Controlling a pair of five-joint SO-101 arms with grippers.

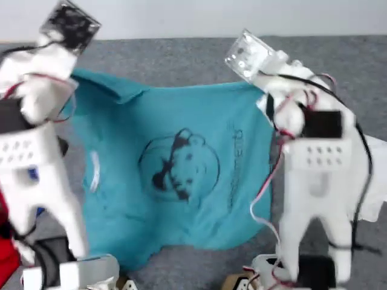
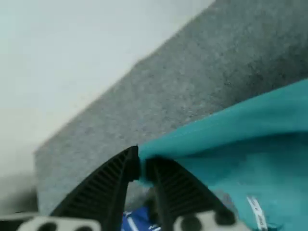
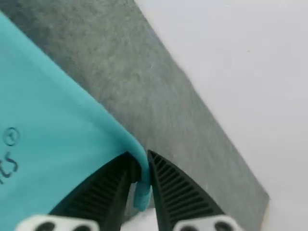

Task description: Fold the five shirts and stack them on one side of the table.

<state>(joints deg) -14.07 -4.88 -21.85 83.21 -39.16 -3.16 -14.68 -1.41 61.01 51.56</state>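
Left gripper [image 2: 141,162] is clenched on a folded edge of the one teal shirt [image 2: 240,159], with bare grey table [image 2: 192,82] beyond it. Right gripper [image 3: 141,166] pinches another corner of that shirt, with open grey out to the table's edge. From above, two arms stand at the shirt's two far corners; its far edge is held up off the table.

Nothing readable. Teal shirt [image 1: 121,199] has blurred lettering [image 1: 234,163] beside cartoon print [image 1: 179,164]; small circled mark [image 3: 10,136], letter unclear.
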